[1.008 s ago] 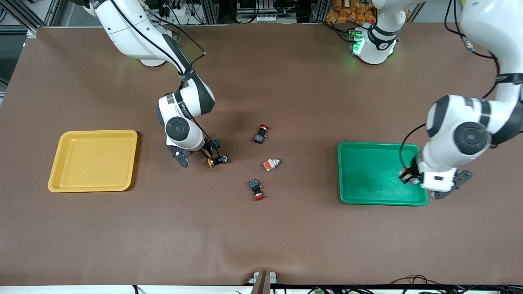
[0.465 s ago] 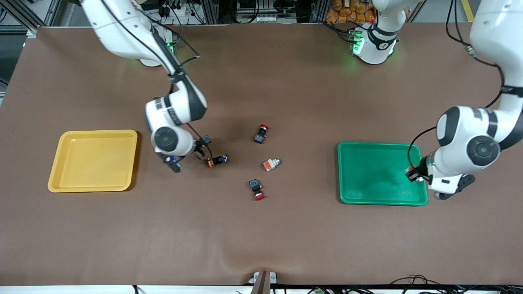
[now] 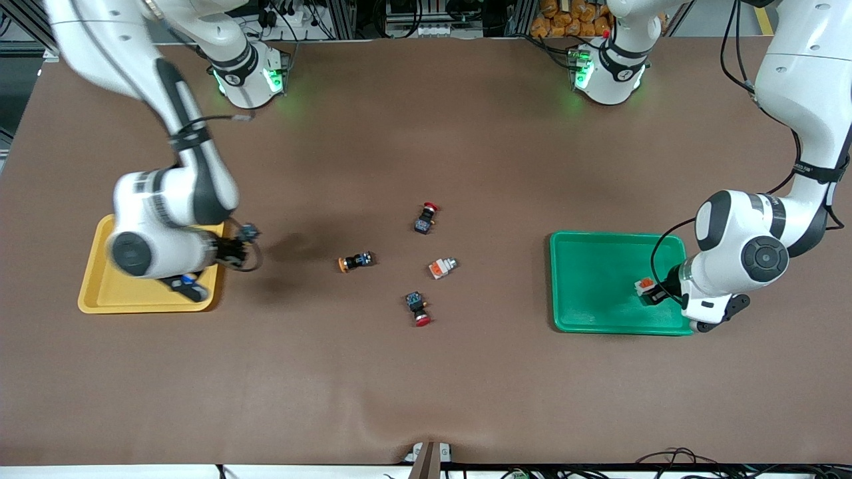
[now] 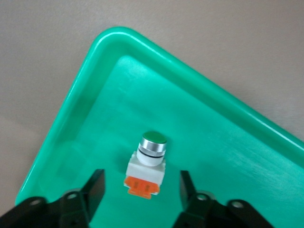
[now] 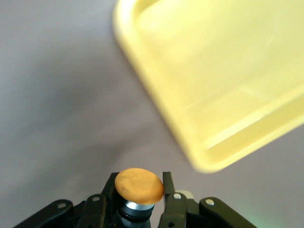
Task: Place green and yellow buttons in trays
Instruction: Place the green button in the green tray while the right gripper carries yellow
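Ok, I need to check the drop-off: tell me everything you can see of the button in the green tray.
The button has a white, plastic-looking body, a silvery collar with a green cap, and an orange block at the other end. It lies on the green tray floor near a corner, between the open fingers of the left gripper, which do not touch it.

**Bystanders on the brown mat**

A matte brown table covering (image 3: 466, 386) fills the front view, rippled at its lower edge. Near the centre lie two small black-bodied push-button switches with red caps: one (image 3: 425, 217) above centre, the other (image 3: 418, 309) below it. At the bottom edge, middle, sits a small dark brown and white bracket (image 3: 426, 456), possibly a clamp. Orange objects (image 3: 572, 16) cluster at upper right.
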Robot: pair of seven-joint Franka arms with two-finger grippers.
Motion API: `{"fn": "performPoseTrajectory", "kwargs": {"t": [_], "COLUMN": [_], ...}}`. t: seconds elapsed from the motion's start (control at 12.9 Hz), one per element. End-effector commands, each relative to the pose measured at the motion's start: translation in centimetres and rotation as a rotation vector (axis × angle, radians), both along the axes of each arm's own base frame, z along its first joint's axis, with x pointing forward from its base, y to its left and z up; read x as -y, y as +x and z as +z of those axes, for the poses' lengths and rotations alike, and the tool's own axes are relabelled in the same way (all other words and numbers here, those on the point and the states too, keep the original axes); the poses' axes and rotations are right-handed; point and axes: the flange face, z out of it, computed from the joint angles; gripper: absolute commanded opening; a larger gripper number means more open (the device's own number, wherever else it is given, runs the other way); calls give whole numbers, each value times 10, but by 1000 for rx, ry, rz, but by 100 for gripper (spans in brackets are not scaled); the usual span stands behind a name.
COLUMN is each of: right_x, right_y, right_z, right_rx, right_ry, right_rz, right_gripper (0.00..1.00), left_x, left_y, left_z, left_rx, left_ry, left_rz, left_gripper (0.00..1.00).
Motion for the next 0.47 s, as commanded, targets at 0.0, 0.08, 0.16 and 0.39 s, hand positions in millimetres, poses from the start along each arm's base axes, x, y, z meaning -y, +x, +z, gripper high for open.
{"fn": "performPoseTrajectory", "kwargs": {"t": [0.0,0.08,0.16,0.39], "right_x": [79,110,145,234], "right_y": [-7,-9,-11,-21], "right_z": [-2,-4,-11,-55], "right_rx": [-6,1,25,112], "right_ry": [84,107,125,175], "right_rz": [133,171,215,377], "right_gripper": [0,0,0,0], "left_x": [31,57,83,178], "left_y": [-1,-3,-6,-17], "left_z": [29,36,41,62], "left_rx": [21,23,27,59], "left_ry": [9,-2,-19,-59], "left_rz": [-17,-21,7,98], "left_gripper": [100,100,100,100]}}
